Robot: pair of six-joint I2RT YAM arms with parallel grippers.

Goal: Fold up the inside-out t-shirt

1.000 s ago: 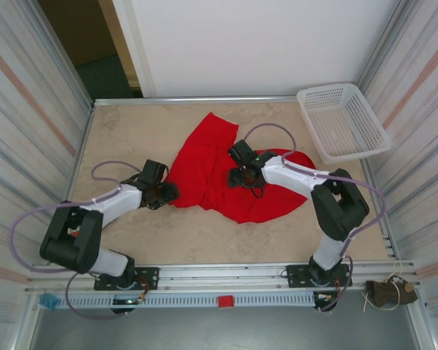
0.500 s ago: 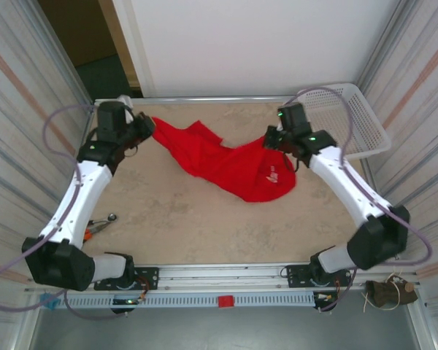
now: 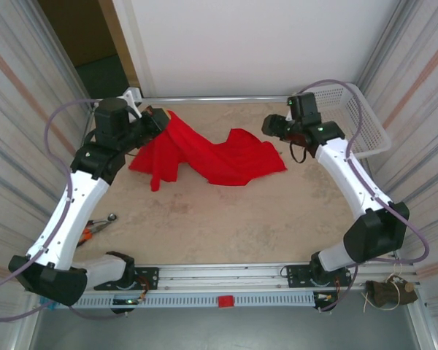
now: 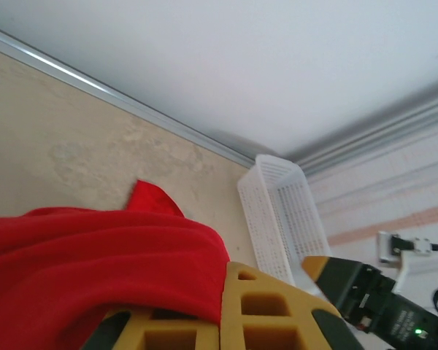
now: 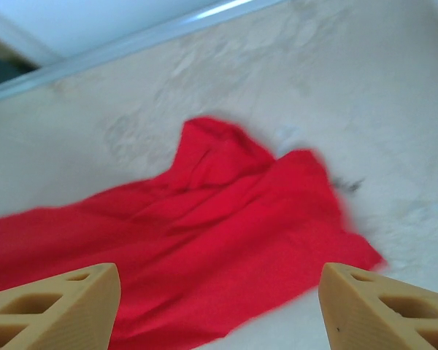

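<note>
The inside-out t-shirt (image 3: 219, 157) is a bright red cloth stretched across the back of the table, with no print showing. Its left end is lifted, and my left gripper (image 3: 157, 120) is shut on it near the back left corner. In the left wrist view the red cloth (image 4: 95, 270) bunches between the closed yellow fingers (image 4: 270, 306) of my left gripper (image 4: 225, 292). My right gripper (image 3: 271, 127) hovers open just right of the shirt's right end, which lies on the table. In the right wrist view the t-shirt (image 5: 204, 233) lies below my right gripper (image 5: 219, 292), whose jaws stand wide apart with nothing between them.
A white mesh basket (image 3: 343, 120) stands at the back right corner, and its rim (image 4: 281, 211) also appears in the left wrist view. An orange-handled tool (image 3: 95, 227) lies on the table by the left curtain. Striped curtains close in both sides.
My right gripper has opened and let go of the shirt, whose right end dropped flat onto the table. The left gripper keeps its hold and the cloth has shifted left.
</note>
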